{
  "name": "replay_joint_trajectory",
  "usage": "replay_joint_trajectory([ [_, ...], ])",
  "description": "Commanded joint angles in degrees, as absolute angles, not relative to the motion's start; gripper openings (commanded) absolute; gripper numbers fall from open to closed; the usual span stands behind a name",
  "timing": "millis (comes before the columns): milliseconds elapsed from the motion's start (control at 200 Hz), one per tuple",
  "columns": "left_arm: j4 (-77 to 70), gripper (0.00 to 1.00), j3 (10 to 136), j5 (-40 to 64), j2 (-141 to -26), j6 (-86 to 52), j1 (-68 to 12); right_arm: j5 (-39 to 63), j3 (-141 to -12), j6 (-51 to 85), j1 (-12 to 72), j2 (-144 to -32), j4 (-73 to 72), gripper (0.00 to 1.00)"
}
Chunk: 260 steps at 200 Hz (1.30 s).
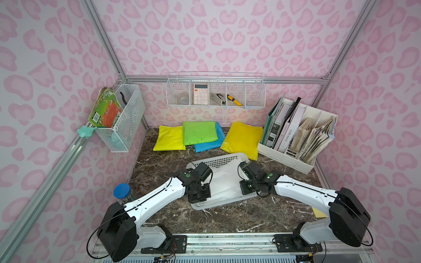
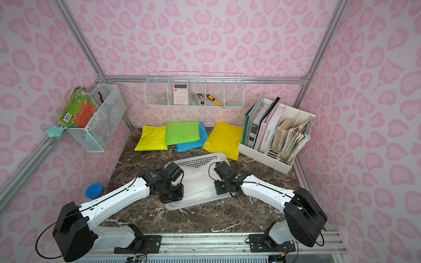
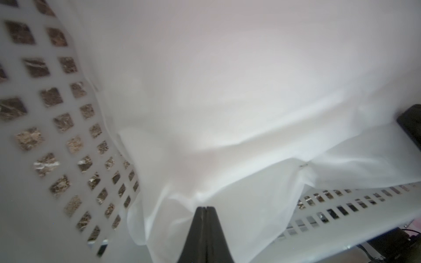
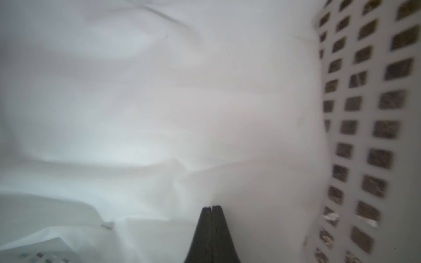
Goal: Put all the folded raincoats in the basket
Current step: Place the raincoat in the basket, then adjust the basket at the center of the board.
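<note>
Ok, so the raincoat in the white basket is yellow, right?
No. The raincoat in the basket is white, not yellow; both top views show it. The yellow bundles lie on the table behind the basket.

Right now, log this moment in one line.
left gripper: shut on raincoat | right gripper: shut on raincoat | raincoat: in basket

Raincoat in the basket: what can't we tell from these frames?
- Left pincer, left wrist view: shut; whether white raincoat film sits between the tips is too fine to see.
- Right pincer, right wrist view: same.
- Both top views: pincers hidden under left arm and right arm.
- Basket floor: mostly covered by raincoat.
</note>
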State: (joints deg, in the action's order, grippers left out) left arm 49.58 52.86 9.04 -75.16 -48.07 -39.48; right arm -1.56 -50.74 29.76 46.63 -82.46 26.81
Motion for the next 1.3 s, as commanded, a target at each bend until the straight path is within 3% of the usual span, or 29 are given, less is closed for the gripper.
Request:
replay_joint_trajectory([
  [0, 50.2, 0.0, 51.4, 8.1, -75.5, -49.1, -39.5, -7.5, -50.9, 31.3, 46.2, -83.1, 31.0, 0.05],
  [175, 53.0, 0.0, 50.8, 6.5, -72.6, -50.2, -39.5, -10.4, -49.6, 32.8, 45.9, -81.4, 33.8, 0.05],
  [275, 55.6, 0.0, 52.4, 6.2, -70.5, -50.5, -39.5, -6.6, -47.6, 32.7, 45.9, -77.0, 31.7, 0.06],
  [470, 61.4, 0.25, 57.4, 5.3, -65.4, -50.8, -39.3, 5.8, -46.2, 27.6, 46.2, -68.9, 25.9, 0.16],
  [640, 65.8, 0.43, 61.8, -1.7, -61.1, -50.2, -37.8, 11.8, -46.4, 28.4, 48.1, -69.0, 22.2, 0.14],
  [765, 64.9, 0.47, 61.7, -1.8, -58.6, -48.2, -33.3, 18.2, -42.0, 31.8, 50.9, -69.6, 14.4, 0.1],
  [950, 62.7, 0.47, 60.8, 1.3, -59.4, -46.9, -26.2, 17.6, -39.0, 32.9, 55.6, -70.4, 12.9, 0.07],
  [1295, 61.0, 0.47, 64.4, 4.2, -67.0, -44.8, -24.6, 22.8, -33.8, 34.8, 62.2, -68.6, 10.7, 0.06],
])
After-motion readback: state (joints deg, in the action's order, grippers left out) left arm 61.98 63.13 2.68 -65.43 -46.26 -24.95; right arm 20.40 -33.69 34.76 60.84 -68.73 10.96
